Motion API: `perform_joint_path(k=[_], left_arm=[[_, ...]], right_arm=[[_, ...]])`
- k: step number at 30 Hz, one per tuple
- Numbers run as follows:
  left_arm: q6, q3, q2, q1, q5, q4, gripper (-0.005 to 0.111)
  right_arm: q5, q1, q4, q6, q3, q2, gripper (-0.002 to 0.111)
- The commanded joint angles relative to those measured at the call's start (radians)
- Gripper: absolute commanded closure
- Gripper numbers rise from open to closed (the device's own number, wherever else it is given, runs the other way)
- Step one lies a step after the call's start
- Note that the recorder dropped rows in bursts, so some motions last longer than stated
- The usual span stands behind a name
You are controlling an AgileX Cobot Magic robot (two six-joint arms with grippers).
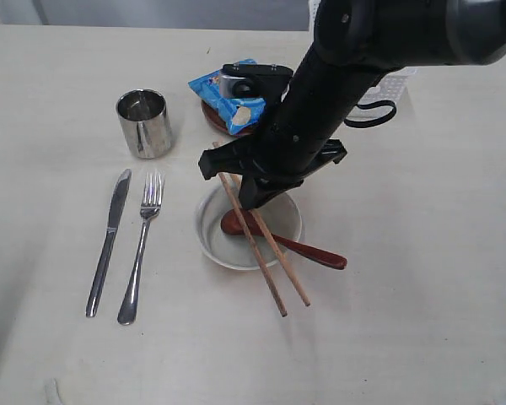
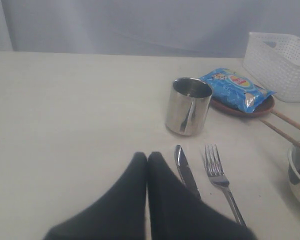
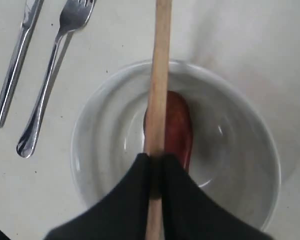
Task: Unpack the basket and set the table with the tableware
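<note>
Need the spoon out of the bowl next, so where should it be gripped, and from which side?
Probably grip the spoon by the free handle end, beyond the chopsticks, coming from above with the fingers across the handle. Its head lies inside the bowl under the chopsticks, while that end sticks out bare over the bowl's rim.

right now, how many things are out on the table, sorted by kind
knife: 1
fork: 1
cup: 1
bowl: 1
spoon: 1
chopsticks: 2
plate: 1
chip bag: 1
basket: 1
total: 10
</note>
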Motion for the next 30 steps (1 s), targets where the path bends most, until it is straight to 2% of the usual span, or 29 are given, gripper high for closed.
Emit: perform_joint_path(k=[1,24,30], left_arm=[[0.003,0.004,-0.004,-0.005,-0.002,0.001,0.107],[0.003,0.004,-0.004,-0.005,-0.002,0.001,0.107],[0.003,0.004,-0.004,-0.005,-0.002,0.001,0.107]], right_arm=[[-0.052,0.001,0.008,0.022,-0.006,0.002,0.109],[-0.064,0.001,-0.017,0.082,-0.006,0.037,0.109],[-0.017,0.001,-0.017,0.078,-0.006,0.037,0.108]])
